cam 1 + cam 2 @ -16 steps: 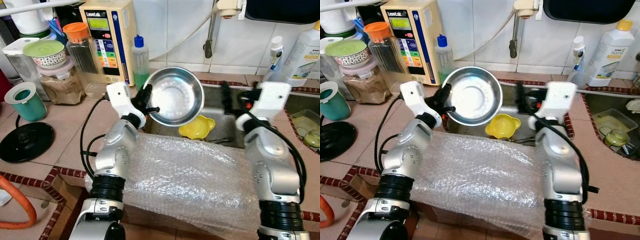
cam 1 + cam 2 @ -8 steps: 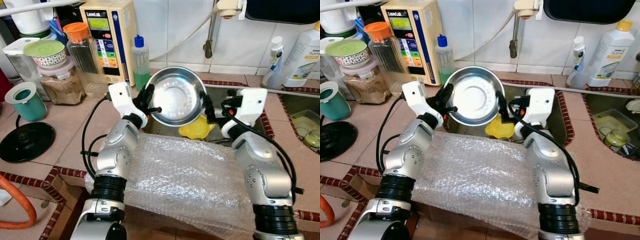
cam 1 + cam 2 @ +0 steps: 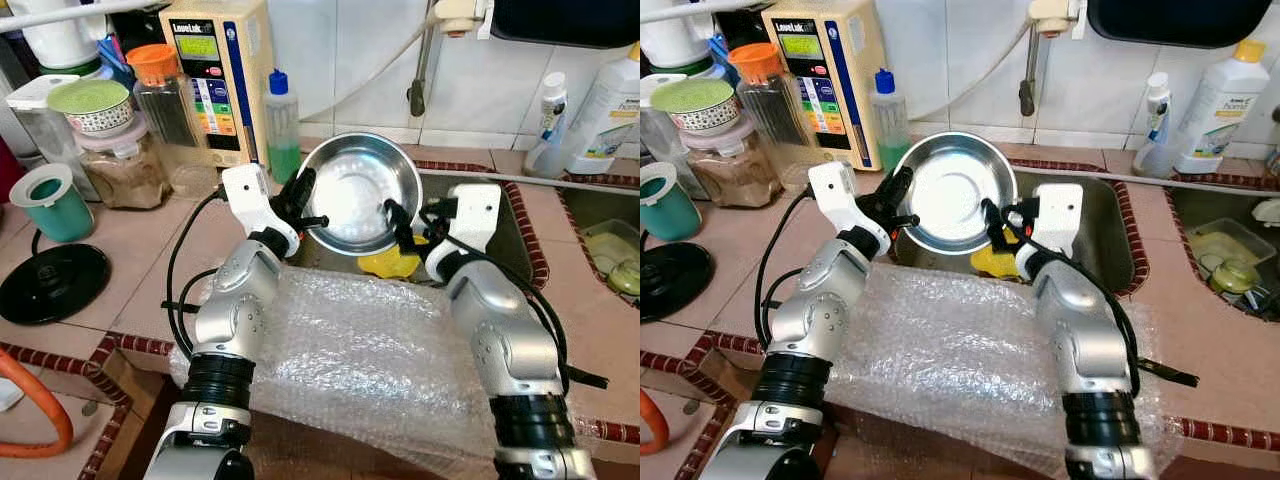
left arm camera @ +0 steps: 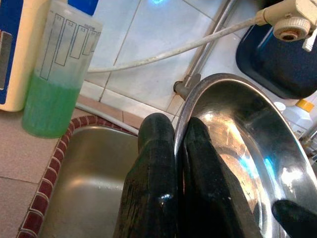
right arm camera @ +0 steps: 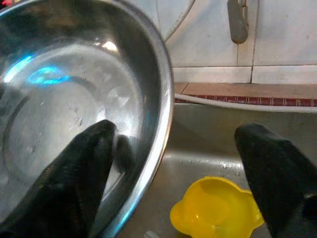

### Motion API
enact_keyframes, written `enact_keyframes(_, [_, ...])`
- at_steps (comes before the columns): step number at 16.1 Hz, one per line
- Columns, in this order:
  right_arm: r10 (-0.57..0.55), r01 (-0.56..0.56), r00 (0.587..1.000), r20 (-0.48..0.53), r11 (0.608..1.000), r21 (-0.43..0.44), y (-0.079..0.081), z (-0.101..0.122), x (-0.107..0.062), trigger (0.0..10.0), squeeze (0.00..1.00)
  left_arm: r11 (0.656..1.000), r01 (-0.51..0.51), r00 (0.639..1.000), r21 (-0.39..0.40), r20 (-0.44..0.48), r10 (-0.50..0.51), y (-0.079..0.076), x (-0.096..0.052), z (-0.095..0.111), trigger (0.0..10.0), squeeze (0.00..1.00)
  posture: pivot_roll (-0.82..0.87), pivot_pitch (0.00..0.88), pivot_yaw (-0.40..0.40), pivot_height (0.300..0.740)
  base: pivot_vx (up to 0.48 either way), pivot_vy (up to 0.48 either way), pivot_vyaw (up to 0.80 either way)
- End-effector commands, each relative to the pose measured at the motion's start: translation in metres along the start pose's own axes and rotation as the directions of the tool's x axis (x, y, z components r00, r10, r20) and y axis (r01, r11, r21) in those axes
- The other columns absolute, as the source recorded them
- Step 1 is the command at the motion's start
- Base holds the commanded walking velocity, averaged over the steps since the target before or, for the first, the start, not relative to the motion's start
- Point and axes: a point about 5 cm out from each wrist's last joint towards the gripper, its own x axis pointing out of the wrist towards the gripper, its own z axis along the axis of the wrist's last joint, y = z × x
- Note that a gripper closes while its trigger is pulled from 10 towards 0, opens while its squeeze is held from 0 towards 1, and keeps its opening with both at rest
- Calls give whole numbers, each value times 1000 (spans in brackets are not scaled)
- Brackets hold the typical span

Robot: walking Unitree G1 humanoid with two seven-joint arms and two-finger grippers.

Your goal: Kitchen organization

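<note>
A shiny steel bowl (image 3: 360, 190) is held tilted on its side above the left end of the sink (image 3: 1105, 230). My left gripper (image 3: 305, 205) is shut on the bowl's left rim; the left wrist view has the two fingers (image 4: 153, 163) pinching the rim of the bowl (image 4: 237, 139). My right gripper (image 3: 400, 225) is open at the bowl's right rim. In the right wrist view one finger (image 5: 84, 163) lies inside the bowl (image 5: 64, 89) and the other stands outside it. A yellow plastic cup (image 5: 213, 213) lies in the sink below.
Bubble wrap (image 3: 370, 350) covers the counter in front of the sink. A green soap bottle (image 3: 282, 125), a water device (image 3: 215, 75), jars and a teal cup (image 3: 48, 200) crowd the left counter. A faucet (image 3: 418, 90) hangs above the sink. White bottles (image 3: 610, 110) stand at the right.
My right arm has swung left from the sink's right side to the bowl, and its open fingers now straddle the right rim. The left gripper and bowl have barely moved.
</note>
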Motion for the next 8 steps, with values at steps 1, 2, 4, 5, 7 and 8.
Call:
enact_keyframes(1, [-28,28,1000,10,1000,7,-1,6,5,0,0,1000,28,1000,2,13,-28,-5,0,4,0,0,-31,0,53,740,0,0,0])
enact_keyframes(2, [-51,51,999,3,998,24,-4,7,7,0,0,1000,31,999,3,12,-31,-6,0,3,0,0,-30,0,52,740,0,0,0])
enact_keyframes(4, [-55,56,998,-4,998,33,-4,7,8,0,0,1000,31,999,4,12,-31,-6,-1,3,0,0,-30,0,52,740,0,0,0])
enact_keyframes(5, [-52,52,999,-14,998,34,-4,5,7,0,0,999,32,999,6,12,-32,-6,-1,3,0,0,-30,0,52,740,0,0,0])
enact_keyframes(7, [-44,45,998,-37,998,36,-3,1,6,0,0,999,33,999,9,12,-33,-6,-1,4,0,0,-31,0,55,740,0,0,0])
enact_keyframes(8, [-37,40,998,-54,998,49,-2,-2,6,0,0,999,33,999,10,12,-33,-6,-1,4,0,0,-33,0,58,740,0,0,0])
